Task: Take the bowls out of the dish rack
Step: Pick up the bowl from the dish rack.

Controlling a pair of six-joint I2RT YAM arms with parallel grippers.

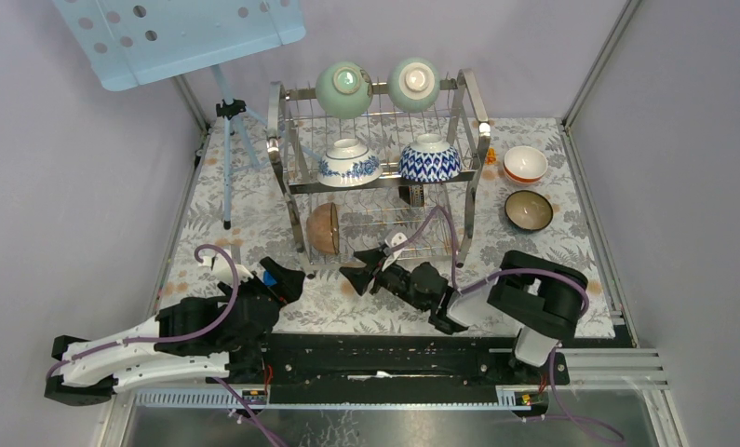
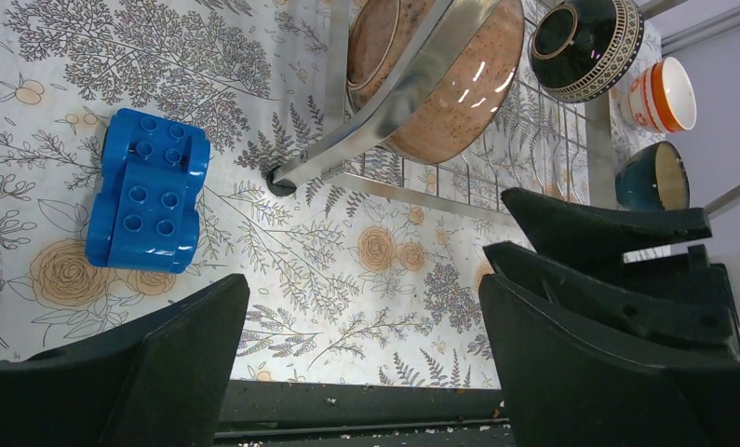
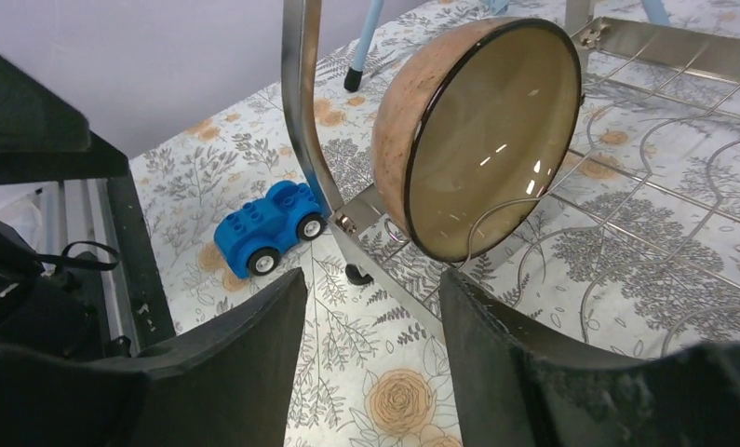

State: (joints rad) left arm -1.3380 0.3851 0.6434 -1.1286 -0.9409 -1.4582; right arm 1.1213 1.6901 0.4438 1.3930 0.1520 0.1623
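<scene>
The steel dish rack (image 1: 277,116) stands at the back middle. Two pale green bowls (image 1: 344,89) (image 1: 413,84) lean on its top tier. Two blue-and-white bowls (image 1: 348,163) (image 1: 430,158) sit on the middle shelf. A brown bowl (image 1: 323,228) (image 3: 482,140) (image 2: 450,102) stands on edge at the bottom left. A dark bowl with a patterned band (image 2: 585,42) sits in the lower tier. The orange-white bowl (image 1: 525,164) and dark teal bowl (image 1: 528,209) are on the table, right of the rack. No red-patterned bowl shows. My left gripper (image 1: 287,279) (image 2: 366,289) and right gripper (image 1: 361,272) (image 3: 370,289) are open and empty, in front of the rack.
A blue toy car (image 2: 147,191) (image 3: 268,223) lies on the floral mat by the rack's front left foot. A pale blue perforated stand (image 1: 175,33) on a tripod (image 1: 231,121) stands at the back left. Walls close in on both sides.
</scene>
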